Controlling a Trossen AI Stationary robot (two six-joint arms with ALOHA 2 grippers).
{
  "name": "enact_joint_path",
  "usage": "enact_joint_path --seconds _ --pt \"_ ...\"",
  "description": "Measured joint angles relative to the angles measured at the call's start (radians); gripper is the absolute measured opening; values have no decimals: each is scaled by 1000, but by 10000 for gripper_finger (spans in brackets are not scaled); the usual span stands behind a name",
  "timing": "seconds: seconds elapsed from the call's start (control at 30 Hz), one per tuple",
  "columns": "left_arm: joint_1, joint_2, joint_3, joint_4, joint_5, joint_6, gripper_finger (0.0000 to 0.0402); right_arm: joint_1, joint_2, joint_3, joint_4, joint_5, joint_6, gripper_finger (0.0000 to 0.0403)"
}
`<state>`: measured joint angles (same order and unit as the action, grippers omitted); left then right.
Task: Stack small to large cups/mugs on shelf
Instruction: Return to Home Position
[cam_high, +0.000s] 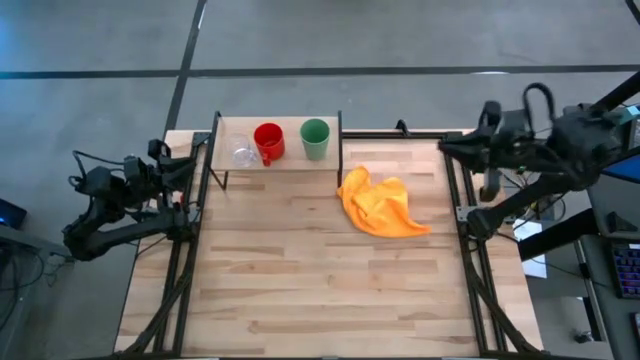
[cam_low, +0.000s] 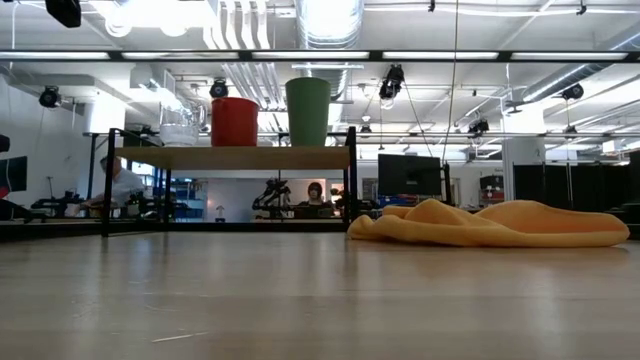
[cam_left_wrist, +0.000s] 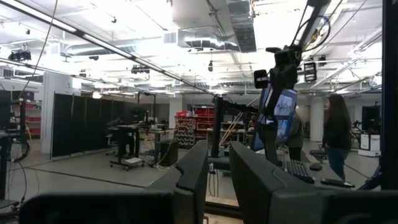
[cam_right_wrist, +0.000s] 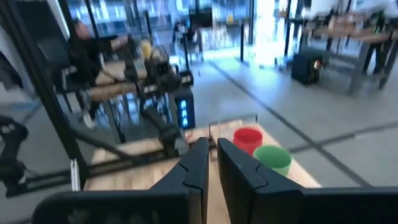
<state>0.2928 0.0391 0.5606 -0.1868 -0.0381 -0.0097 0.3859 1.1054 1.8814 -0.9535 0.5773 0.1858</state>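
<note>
Three vessels stand upright in a row on the raised light-wood shelf (cam_high: 225, 170) at the table's far left: a clear cup (cam_high: 243, 154), a red mug (cam_high: 268, 141) and a green cup (cam_high: 315, 138). The low view shows them on the shelf board (cam_low: 235, 158): the clear cup (cam_low: 183, 125), the red mug (cam_low: 235, 121), the green cup (cam_low: 308, 111). My left gripper (cam_high: 193, 165) waits part open at the table's left edge beside the shelf. My right gripper (cam_high: 446, 149) moves, shut, at the far right edge; its wrist view shows the red mug (cam_right_wrist: 249, 137) and the green cup (cam_right_wrist: 272, 158).
A crumpled orange cloth (cam_high: 383, 205) lies on the table right of the shelf, and also shows in the low view (cam_low: 490, 222). Black frame rails run along the table's left (cam_high: 185, 250) and right (cam_high: 470, 260) sides. People show in the room beyond.
</note>
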Motion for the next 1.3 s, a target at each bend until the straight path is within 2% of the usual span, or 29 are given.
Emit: enact_joint_path --seconds 0.17,0.3,0.43,0.57,0.67,0.77,0.87,1.0,1.1,1.3 --pt "0 0 -1 -1 -3 -4 54 0 -169 -262 207 -9 -35 28" --pt "0 0 -2 -1 -3 -4 54 0 -254 -479 356 -17 -34 28" --pt "0 0 -2 -2 -4 -4 54 0 -295 -700 601 -22 -59 28" --pt "0 0 -2 -2 -4 -4 54 0 -303 -902 937 -110 -140 28" --pt "0 0 -2 -2 -4 -4 54 -4 -299 -1012 1082 -136 -179 28" --pt "0 0 -2 -2 -4 -10 54 -30 -315 -1098 1118 -136 -149 28" --pt "0 0 -2 -2 -4 -10 54 -71 -358 -1178 1127 -139 -44 28" --pt "0 0 -2 -3 -4 -10 54 -118 -423 -1275 1190 -222 32 28" --pt "0 0 -3 -2 -4 -10 54 -142 -453 -1311 1285 -290 3 28" --pt "-1 0 -3 -2 -4 -10 54 -224 -427 -1328 1297 -289 -64 28"
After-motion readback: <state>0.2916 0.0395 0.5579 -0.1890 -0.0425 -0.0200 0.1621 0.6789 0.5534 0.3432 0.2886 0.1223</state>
